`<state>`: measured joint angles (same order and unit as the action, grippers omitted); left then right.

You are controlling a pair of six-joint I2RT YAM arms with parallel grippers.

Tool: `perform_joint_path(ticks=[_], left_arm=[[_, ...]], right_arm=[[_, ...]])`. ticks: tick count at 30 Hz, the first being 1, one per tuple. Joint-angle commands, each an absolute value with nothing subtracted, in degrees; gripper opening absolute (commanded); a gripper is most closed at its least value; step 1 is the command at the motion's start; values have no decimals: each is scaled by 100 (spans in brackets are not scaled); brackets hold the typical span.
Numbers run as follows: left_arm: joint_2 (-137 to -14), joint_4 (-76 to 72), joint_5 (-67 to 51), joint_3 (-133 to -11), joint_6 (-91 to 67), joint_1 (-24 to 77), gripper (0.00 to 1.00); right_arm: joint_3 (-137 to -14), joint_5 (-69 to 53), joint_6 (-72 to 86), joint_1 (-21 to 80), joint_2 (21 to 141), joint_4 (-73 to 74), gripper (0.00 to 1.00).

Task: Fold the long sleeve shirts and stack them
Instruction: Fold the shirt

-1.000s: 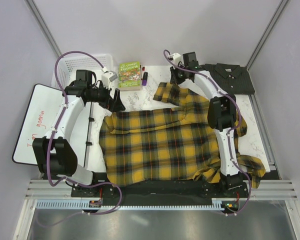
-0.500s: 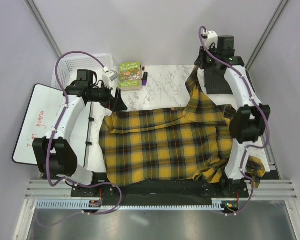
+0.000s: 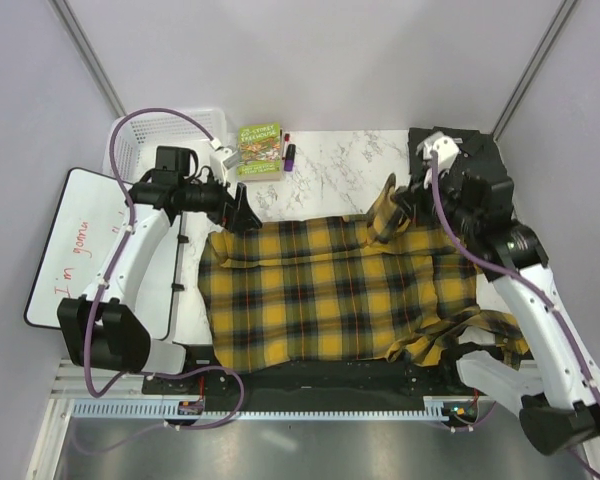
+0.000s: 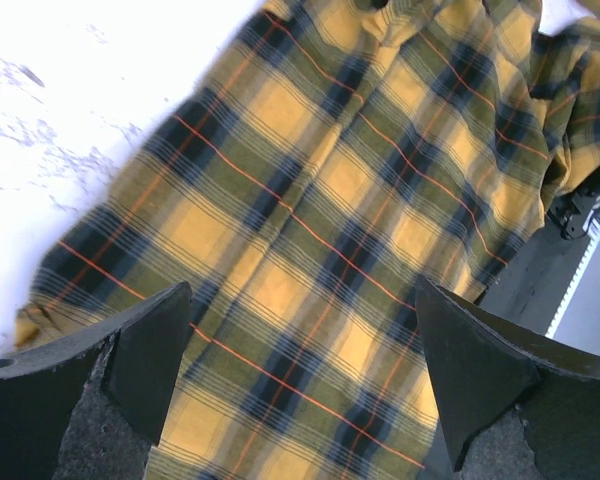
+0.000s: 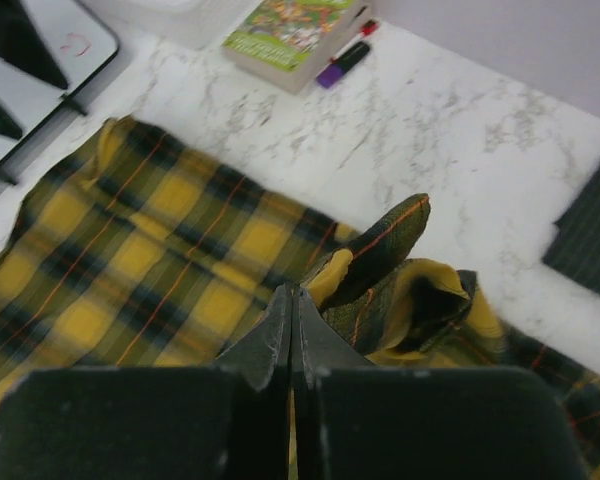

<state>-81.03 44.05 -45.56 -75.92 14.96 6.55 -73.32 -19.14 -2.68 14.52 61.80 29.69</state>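
Note:
The yellow-and-black plaid shirt (image 3: 320, 295) lies spread across the middle of the table, with part hanging over the front right edge. My right gripper (image 3: 393, 207) is shut on a fold of its sleeve and holds it raised over the shirt's back right part. The right wrist view shows yellow cloth pinched between the closed fingers (image 5: 295, 305). My left gripper (image 3: 236, 212) is open and empty well above the shirt's back left corner, and plaid cloth (image 4: 310, 250) fills its wrist view. The dark grey shirt (image 3: 490, 150) lies at the back right, partly hidden by my right arm.
A white basket (image 3: 165, 135) stands at the back left. A green book (image 3: 260, 148) and markers (image 3: 288, 152) lie beside it. A whiteboard (image 3: 80, 240) lies along the left side. Bare marble (image 3: 330, 175) shows behind the plaid shirt.
My right arm carried the plaid sleeve up toward the back right corner, then higher and forward over the shirt's back edge. The left arm barely moved.

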Motion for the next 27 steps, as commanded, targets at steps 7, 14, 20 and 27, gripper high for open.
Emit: perform_joint_path(ticks=[7, 14, 20, 27], left_arm=[[-7664, 4236, -4703, -6724, 1493, 826, 100], [-7462, 4236, -4983, -6215, 1635, 949, 100], [-6998, 3886, -5571, -5407, 1205, 1582, 95], [-6031, 3305, -5871, -5045, 704, 1170, 97]], right_arm=[[-5353, -3261, 378, 3230, 4791, 3104, 36], [-6757, -1574, -946, 3498, 5725, 3541, 70], [-7881, -2574, -3439, 2883, 8079, 5269, 68], [-9271, -2374, -5888, 3127, 9834, 6917, 65]])
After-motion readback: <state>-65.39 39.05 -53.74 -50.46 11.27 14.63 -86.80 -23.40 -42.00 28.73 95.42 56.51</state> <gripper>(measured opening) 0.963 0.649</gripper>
